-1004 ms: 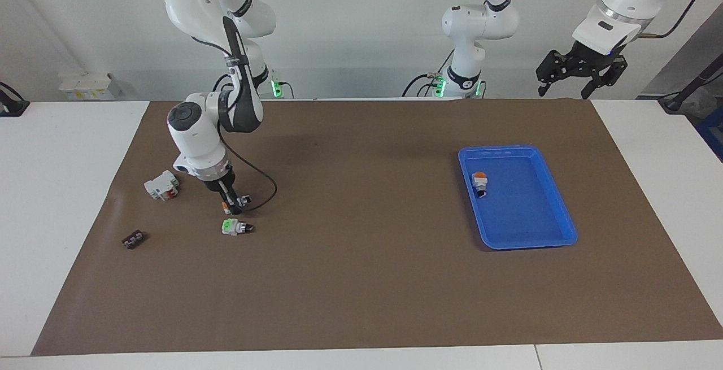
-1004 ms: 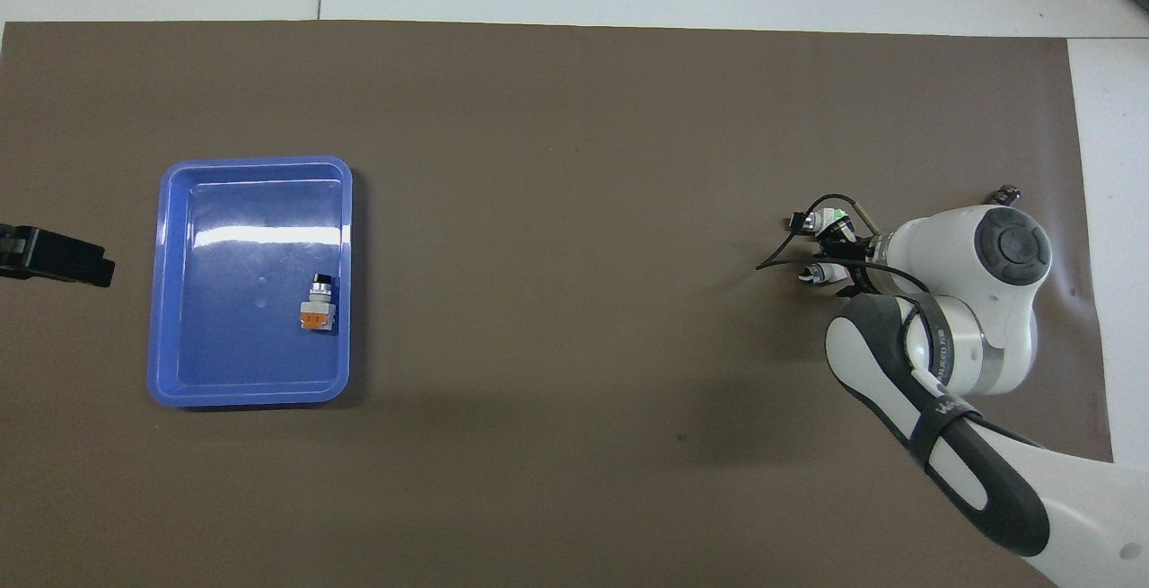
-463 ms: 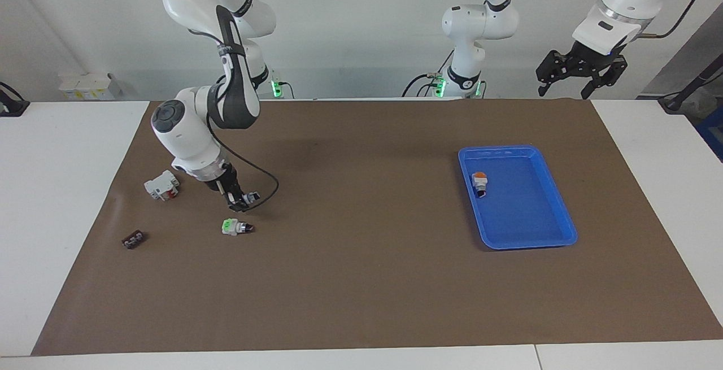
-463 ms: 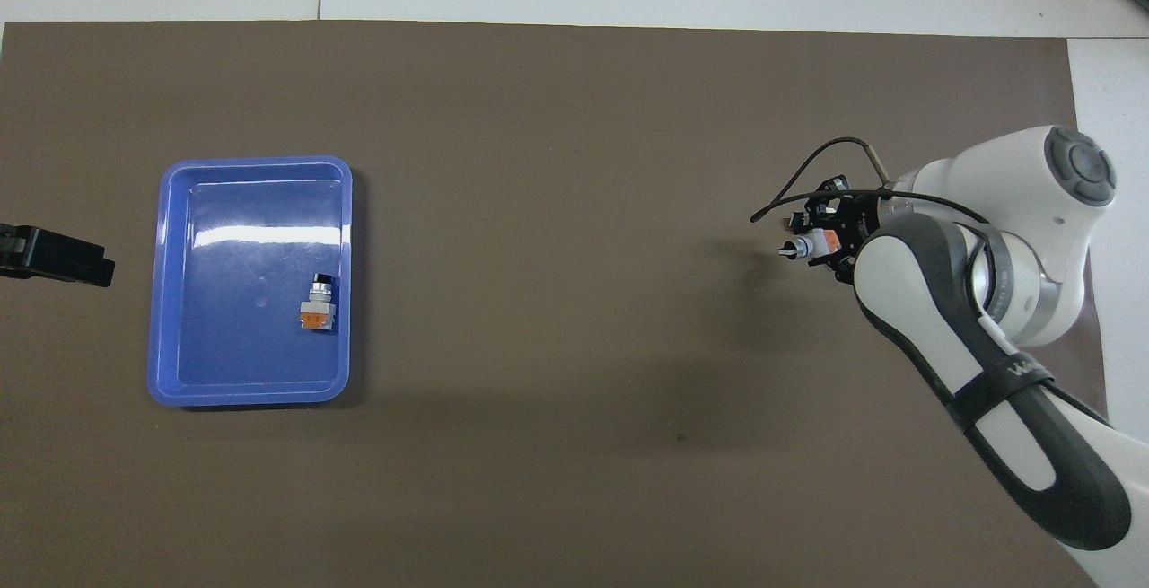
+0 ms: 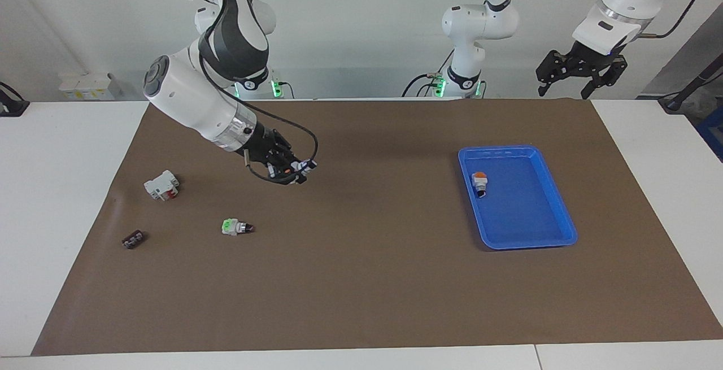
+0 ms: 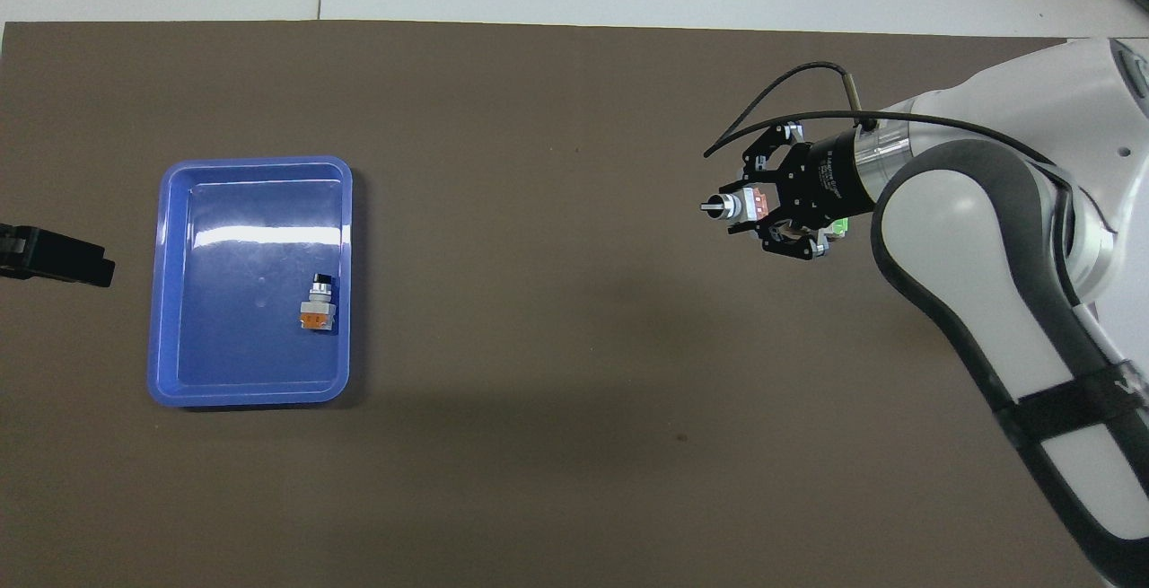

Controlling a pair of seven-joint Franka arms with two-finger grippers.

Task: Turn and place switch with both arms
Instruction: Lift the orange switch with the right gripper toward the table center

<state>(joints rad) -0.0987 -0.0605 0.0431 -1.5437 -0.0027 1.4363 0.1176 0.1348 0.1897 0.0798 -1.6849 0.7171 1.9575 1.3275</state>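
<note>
The right tool (image 5: 294,173) is shown raised over the brown mat (image 5: 367,279) toward the right arm's end of the worktop (image 5: 62,189), its fingertips clamped on the switch (image 6: 738,206). The switch is held sideways, its knob pointing toward the blue tray (image 5: 565,229). The left tool (image 5: 582,70) is seen waiting high over the mat's corner at the left arm's end, its fingers spread apart and empty.

A second orange-ended switch (image 5: 479,182) lies inside the tray. On the mat, a green-ended switch (image 5: 236,227), a white block with a red part (image 5: 162,185) and a small dark part (image 5: 133,239) are left at the right arm's end.

Risks, as judged: the grip is taken on a small, rounded body, so the switch could be rotated or let slip while carried, especially if the trailing cable (image 5: 294,133) at the wrist is snagged. A hand-over between the tools appears to be required; if the release is made before the left tool has closed, the switch would be dropped on the mat. A misaligned approach could drive the knob against the receiving fingers.

Surface and room: the mat is matte, flat and slightly rippled at one edge, laid on a white worktop; a plain pale wall is seen at the robots' end.
</note>
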